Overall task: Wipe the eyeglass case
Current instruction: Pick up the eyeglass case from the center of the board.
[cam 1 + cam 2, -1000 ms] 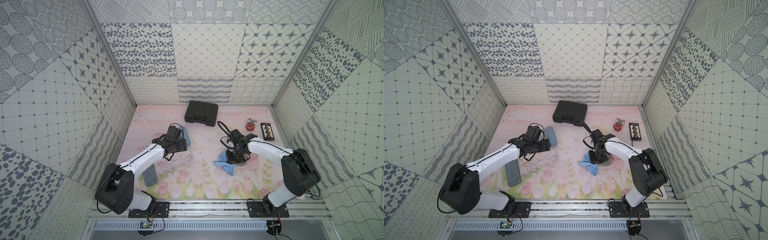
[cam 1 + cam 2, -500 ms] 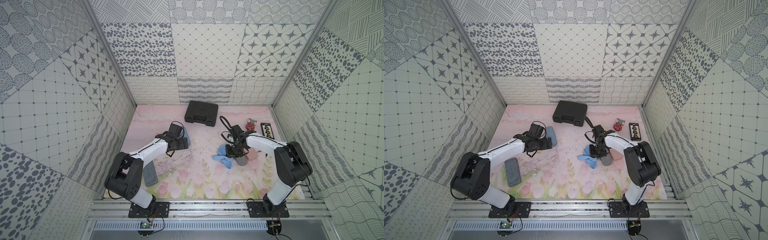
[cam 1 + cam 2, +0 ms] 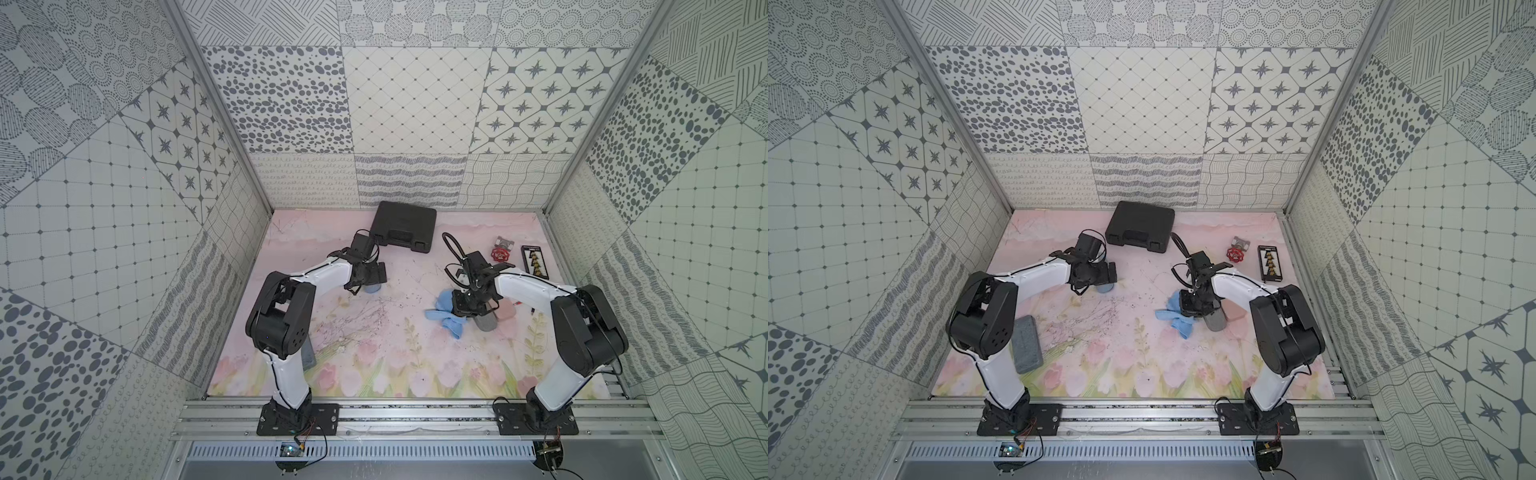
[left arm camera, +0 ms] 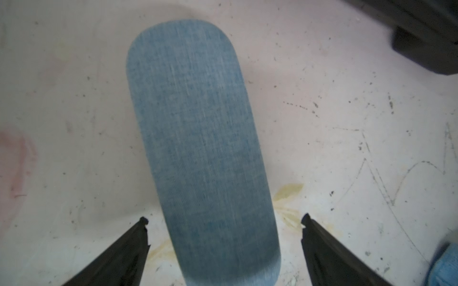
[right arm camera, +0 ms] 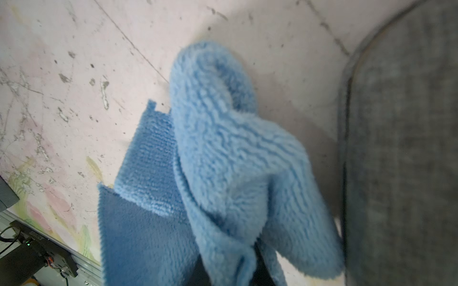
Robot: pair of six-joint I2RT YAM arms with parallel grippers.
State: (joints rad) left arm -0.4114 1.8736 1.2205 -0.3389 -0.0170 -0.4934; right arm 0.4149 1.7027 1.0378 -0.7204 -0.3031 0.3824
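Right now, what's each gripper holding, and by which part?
Right gripper is shut on the fluffy light-blue microfibre cloth, pinching a bunched fold. Left gripper is open astride the blue fabric oval eyeglass case, holding nothing.

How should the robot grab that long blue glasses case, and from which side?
Pinch the blue glasses case across its narrow width, on the two long straight sides, coming down from above. It lies flat on the mat, long and slim with rounded ends, so the ends would likely slip. The left gripper is open, a finger to each side of one end.
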